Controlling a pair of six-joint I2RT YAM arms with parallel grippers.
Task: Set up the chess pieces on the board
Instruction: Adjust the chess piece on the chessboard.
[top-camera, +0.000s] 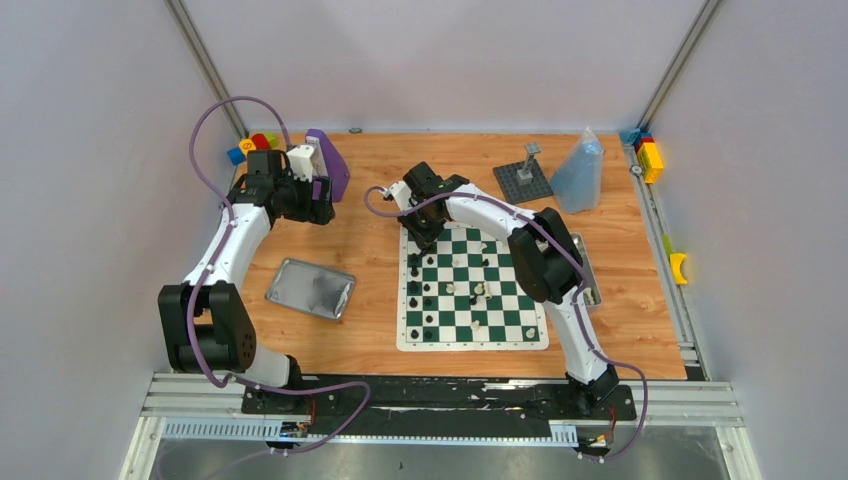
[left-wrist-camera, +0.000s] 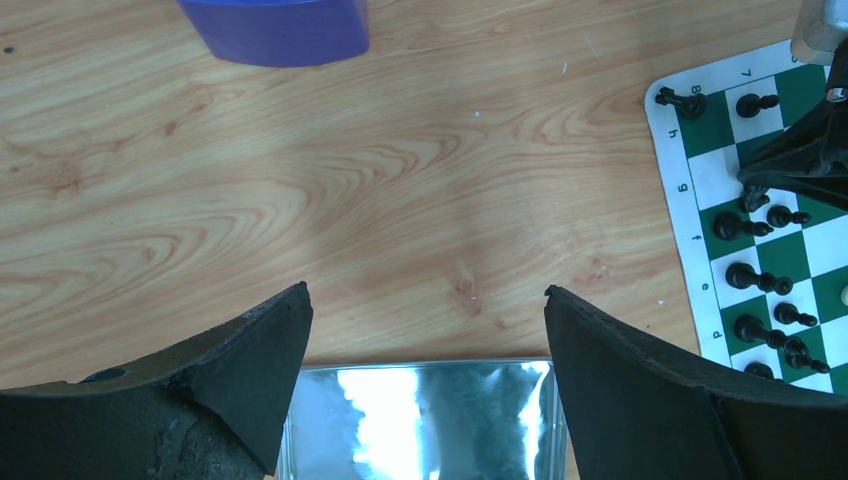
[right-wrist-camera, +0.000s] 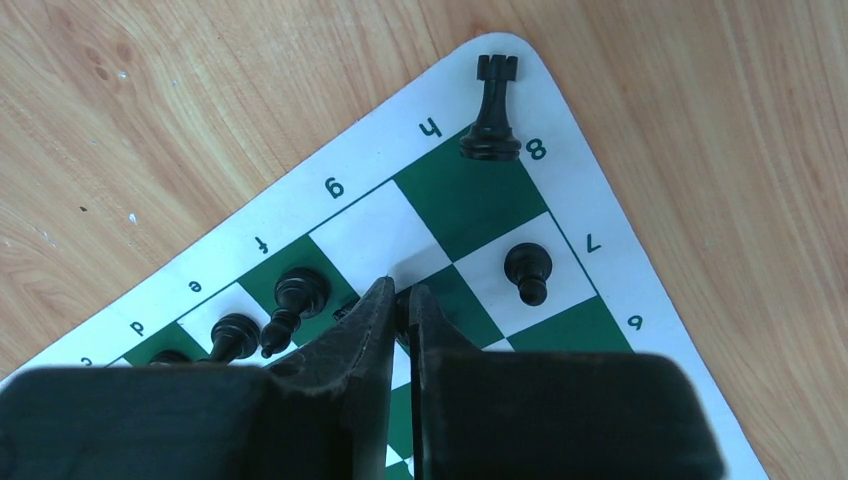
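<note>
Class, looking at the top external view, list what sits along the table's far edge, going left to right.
toy blocks → purple object → studded plate → blue bag → yellow block

Green-and-white checkered board (right-wrist-camera: 470, 205), black chess pieces (right-wrist-camera: 492, 110)

The board (right-wrist-camera: 300, 215) border reads d-h and 8, 7, 6.

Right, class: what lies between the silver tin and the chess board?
Nothing stands there. Only bare table separates the tin from the board, as the top external view shows.
</note>
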